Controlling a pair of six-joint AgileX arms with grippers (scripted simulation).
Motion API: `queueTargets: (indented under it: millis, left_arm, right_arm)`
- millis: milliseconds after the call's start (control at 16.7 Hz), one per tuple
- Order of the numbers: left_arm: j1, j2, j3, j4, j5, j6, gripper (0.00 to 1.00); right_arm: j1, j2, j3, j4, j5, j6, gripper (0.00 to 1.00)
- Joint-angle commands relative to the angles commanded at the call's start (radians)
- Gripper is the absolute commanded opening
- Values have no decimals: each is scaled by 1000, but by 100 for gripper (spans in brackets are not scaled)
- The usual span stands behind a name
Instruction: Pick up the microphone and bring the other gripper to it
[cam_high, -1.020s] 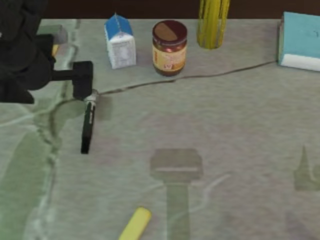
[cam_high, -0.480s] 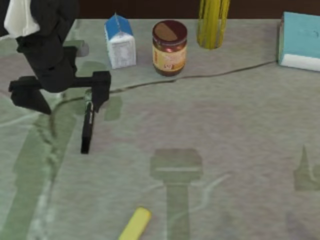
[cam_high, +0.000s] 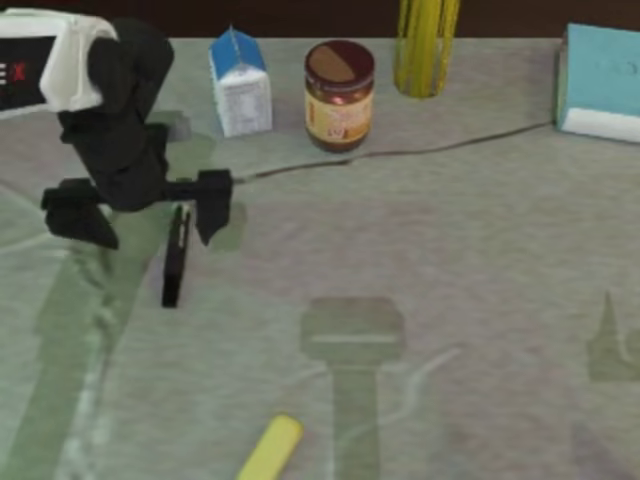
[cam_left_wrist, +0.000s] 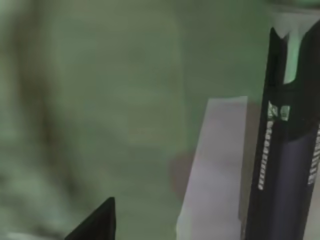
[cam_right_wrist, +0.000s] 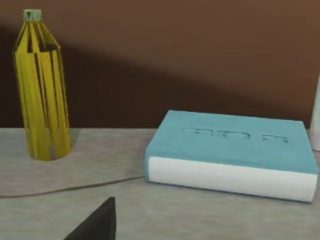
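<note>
One grey-green marbled surface (cam_high: 480, 250) carries everything, and the milk carton (cam_high: 240, 85) near its far edge serves as the landmark. Largest upon it is my left arm, its white sleeve to the carton's left and its black body reaching down toward the near side. The teal hardcover book (cam_high: 603, 80) lies flat far to the carton's right, at the surface's right edge; the right wrist view shows its white page edge. A yellow ribbed bottle (cam_high: 426, 45) stands upright to the carton's right, beyond the brown-lidded jar (cam_high: 339, 95) that stands just beside the carton.

My left gripper (cam_high: 145, 210) hangs nearer than the carton and a little left of it, fingers spread wide, holding nothing. The microphone (cam_high: 176, 255) lies flat on the surface nearer than the carton, between those fingers' span, closer to the right finger; its head end is under the gripper. The left wrist view shows its black handle close up. A yellow stick (cam_high: 271, 447) lies far nearer than the carton. Only a dark fingertip of my right gripper (cam_right_wrist: 95, 224) shows in its wrist view; I cannot tell how far it is open.
</note>
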Motion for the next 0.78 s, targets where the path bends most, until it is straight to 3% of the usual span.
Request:
queueTargets:
  millis: [240,540,780]
  left_arm:
    - [-7,81,-68,150,0,-6,100]
    - [-8,94,-78,169,0,-7,100]
    - [-8,94,-78,169,0,-7,70]
  right_arm:
    - [0,0,0,0,0,0,100]
    - [0,0,0,0,0,0,100]
    - [0,0,0,0,0,0,100]
